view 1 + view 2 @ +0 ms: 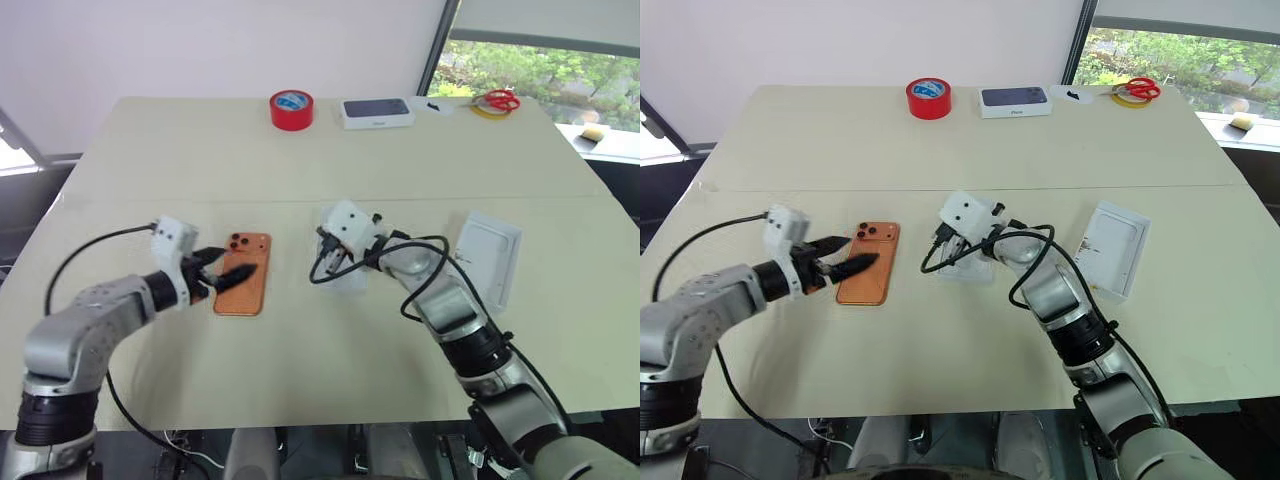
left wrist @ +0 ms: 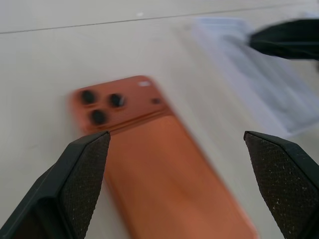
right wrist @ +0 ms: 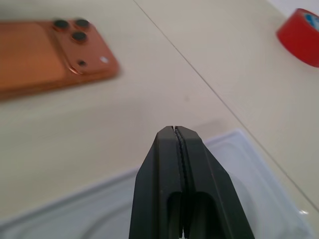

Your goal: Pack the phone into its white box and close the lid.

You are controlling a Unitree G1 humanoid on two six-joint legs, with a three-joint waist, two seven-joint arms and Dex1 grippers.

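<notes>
Orange flat phone (image 1: 243,273) lies lens-side up, left of centre on beige table (image 1: 300,160). My left gripper (image 1: 226,272) gapes wide over it, nothing grasped. Right gripper (image 3: 178,137) clenched empty above shallow white box (image 1: 970,268), which arm half hides. White lid (image 1: 489,256) off right. Far edge: red tape roll (image 1: 291,109), thicker white box with dark picture (image 1: 377,112), red scissors (image 1: 497,100), blurred.

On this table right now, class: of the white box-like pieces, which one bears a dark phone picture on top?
The thicker white box at the table's far edge, beside the red tape roll. The lid and the white tray are plain white.
</notes>
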